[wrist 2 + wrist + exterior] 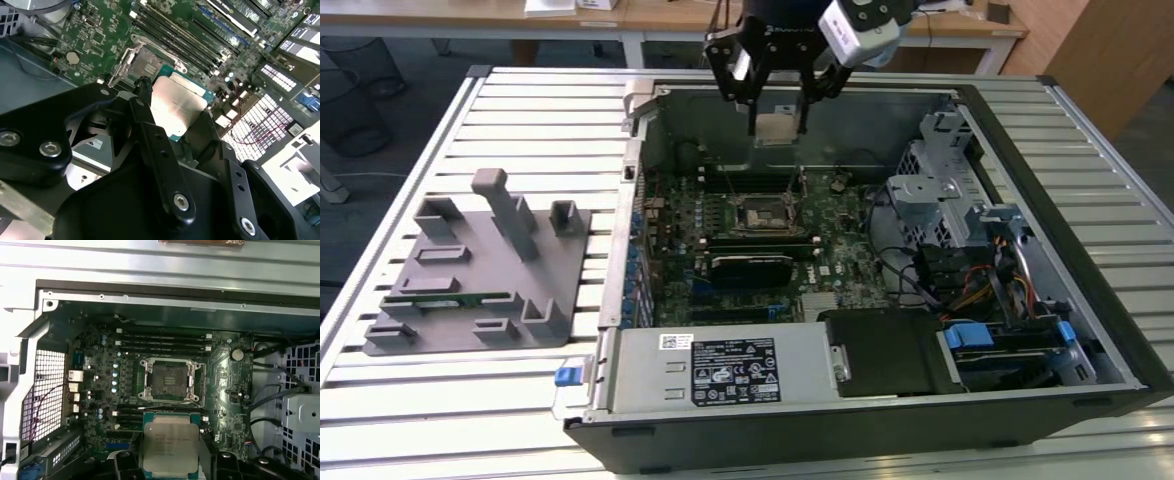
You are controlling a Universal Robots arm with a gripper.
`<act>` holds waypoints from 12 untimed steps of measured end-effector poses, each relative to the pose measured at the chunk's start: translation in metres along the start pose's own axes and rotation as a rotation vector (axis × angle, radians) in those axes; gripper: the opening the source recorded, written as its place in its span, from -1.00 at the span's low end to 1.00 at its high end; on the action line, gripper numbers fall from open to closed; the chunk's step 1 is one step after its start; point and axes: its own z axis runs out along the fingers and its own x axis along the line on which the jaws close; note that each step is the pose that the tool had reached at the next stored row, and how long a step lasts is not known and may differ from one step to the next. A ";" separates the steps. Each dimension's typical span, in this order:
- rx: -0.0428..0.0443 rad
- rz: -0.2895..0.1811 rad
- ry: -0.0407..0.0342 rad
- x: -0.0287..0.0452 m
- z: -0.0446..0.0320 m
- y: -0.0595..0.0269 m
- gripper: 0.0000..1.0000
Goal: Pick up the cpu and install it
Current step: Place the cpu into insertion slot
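I see my black gripper (775, 118) clamped on the small flat square silver-topped cpu (170, 446), holding it raised over the open grey metal computer case (1067, 230), clear of the green motherboard's black square socket frame (171, 381).

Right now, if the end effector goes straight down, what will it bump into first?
Probably the motherboard close to the socket. The cpu that the end effector holds would touch first. Depth is unclear.
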 end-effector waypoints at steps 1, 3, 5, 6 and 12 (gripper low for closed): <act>0.0001 0.000 -0.0001 -0.0007 0.0000 0.0000 0.07; 0.0009 0.014 -0.0004 -0.0009 0.0002 0.0000 0.07; 0.0015 0.049 -0.0016 -0.0009 0.0006 0.0000 0.07; 0.0018 0.066 -0.0021 -0.0009 0.0008 0.0000 0.07; 0.0068 0.160 -0.0053 -0.0009 0.0028 -0.0001 0.07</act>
